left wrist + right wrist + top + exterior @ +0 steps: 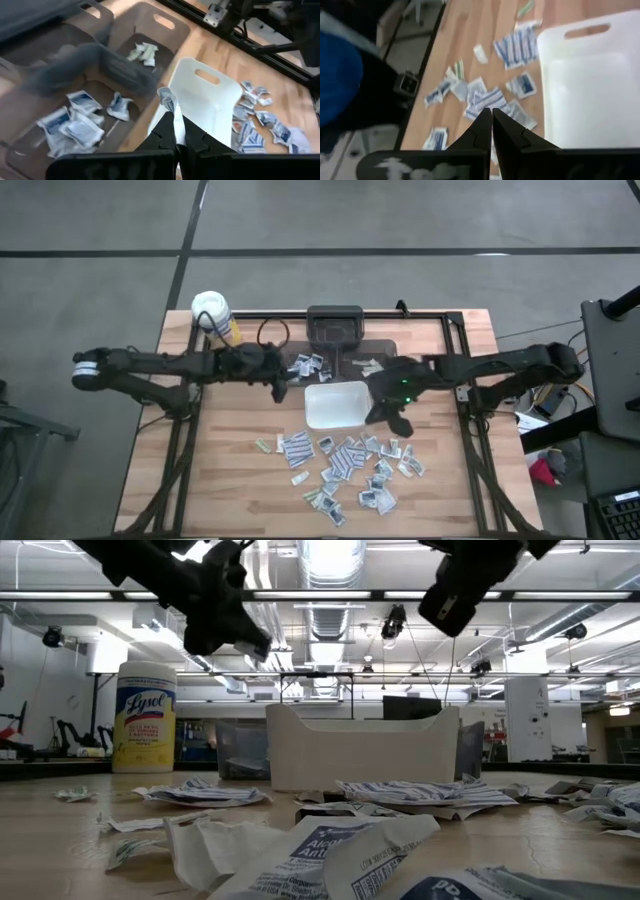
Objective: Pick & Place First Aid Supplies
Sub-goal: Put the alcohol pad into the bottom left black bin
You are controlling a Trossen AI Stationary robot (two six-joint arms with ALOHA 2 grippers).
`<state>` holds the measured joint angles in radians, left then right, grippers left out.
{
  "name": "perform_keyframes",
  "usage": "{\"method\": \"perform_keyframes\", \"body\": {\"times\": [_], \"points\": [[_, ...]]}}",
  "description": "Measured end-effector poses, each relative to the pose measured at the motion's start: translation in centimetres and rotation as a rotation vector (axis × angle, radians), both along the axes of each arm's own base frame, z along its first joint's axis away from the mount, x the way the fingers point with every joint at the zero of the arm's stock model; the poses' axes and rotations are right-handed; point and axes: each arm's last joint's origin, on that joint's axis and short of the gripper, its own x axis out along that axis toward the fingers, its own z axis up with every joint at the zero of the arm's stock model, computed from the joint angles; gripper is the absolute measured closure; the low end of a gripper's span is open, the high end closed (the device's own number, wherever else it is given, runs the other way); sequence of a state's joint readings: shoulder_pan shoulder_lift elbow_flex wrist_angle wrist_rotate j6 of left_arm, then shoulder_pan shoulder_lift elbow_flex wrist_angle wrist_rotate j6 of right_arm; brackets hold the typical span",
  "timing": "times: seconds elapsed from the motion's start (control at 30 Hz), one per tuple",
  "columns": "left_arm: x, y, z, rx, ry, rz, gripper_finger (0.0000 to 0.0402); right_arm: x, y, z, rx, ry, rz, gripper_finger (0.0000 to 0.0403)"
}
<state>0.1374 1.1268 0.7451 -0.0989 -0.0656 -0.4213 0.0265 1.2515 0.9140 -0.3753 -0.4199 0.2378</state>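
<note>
Many small white and blue packets (345, 465) lie scattered on the near half of the wooden table, in front of an upright white tray (335, 412). My left gripper (281, 388) hangs above the table at the tray's left far corner, shut on one pale packet (167, 98). In the left wrist view it is over the edge of the white tray, beside clear bins (125, 70) that hold white-blue packets (75, 122) and greenish ones (142, 51). My right gripper (398, 420) hangs above the tray's right side, shut, with nothing showing between its fingers (485, 125). My left gripper pinches one end of the packet (170, 107) between its two fingertips. The fingers slant down from the table's left. The packet's free end (164, 93) sticks out past the fingertips, lifted clear of the table and the tray.
A yellow canister with a white lid (212, 312) stands at the far left corner. A dark bin (335, 328) sits at the far middle, behind the clear bins. The white tray (360, 745) stands mid-table. Bare wood lies left of the scattered packets.
</note>
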Motion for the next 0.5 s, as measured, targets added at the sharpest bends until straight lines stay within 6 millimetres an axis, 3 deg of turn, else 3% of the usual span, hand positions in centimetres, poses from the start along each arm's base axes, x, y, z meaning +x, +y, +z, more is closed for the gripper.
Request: {"method": "perform_keyframes", "body": {"times": [0.3, 0.5], "points": [[1.8, 2.0, 0.4, 0.018, 0.046, -0.011, 0.0401, -5.3, -0.7, -1.8, -0.032, -0.082, -0.218, 0.0390], [4.2, 3.2, -0.6, 0.027, 0.231, -0.041, 0.0401, -7.7, -0.9, -2.7, -0.012, -0.218, -0.276, 0.0390]]}}
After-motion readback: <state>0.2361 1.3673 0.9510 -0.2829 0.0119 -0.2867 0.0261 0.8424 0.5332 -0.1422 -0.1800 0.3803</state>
